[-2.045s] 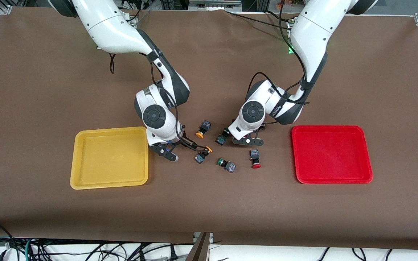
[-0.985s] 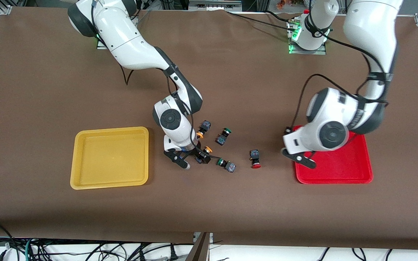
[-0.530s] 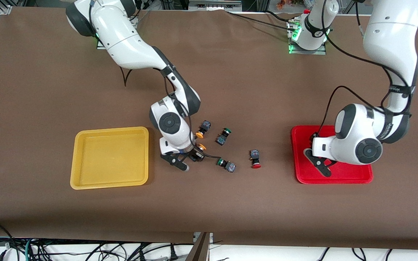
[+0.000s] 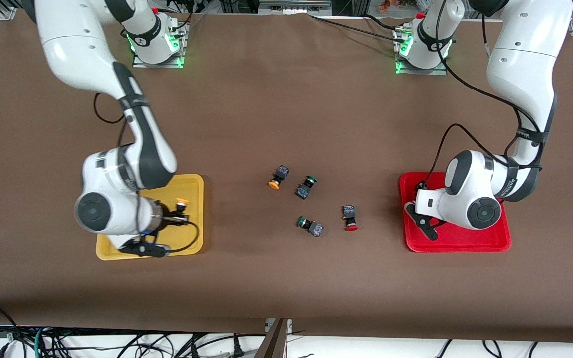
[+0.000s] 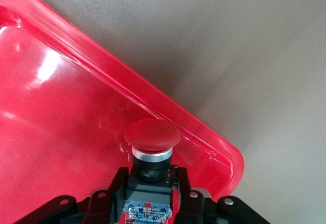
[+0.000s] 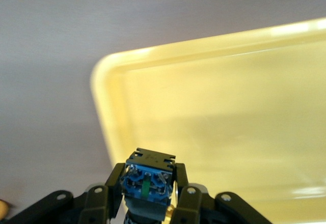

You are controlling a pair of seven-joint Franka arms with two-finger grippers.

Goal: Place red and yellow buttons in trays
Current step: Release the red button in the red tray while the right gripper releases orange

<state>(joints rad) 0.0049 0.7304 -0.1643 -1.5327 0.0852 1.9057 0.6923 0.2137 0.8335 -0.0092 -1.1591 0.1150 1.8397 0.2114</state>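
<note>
Front view: even, bright overhead light. Brown table cover [image 4: 286, 278] matte, no hot spots. Shadows under my arms soft and short. Green status lamps glow at both my bases, tinting the mounts. Focus sharp across the frame; edges straight, little distortion.

Left wrist view: red tray [image 5: 56, 112] glossy, white glare patches on its floor and a bright line along its rim. Rim casts a soft grey shadow onto the cover. Red button [image 5: 152, 135] crisp; cover farther off smooth and featureless.

Right wrist view: yellow tray [image 6: 214, 112] pale, washed out, rim highlights nearly white. Yellow button's [image 6: 148, 180] blue body sharp up close. Cover reads cool grey-violet here, a colour cast.
</note>
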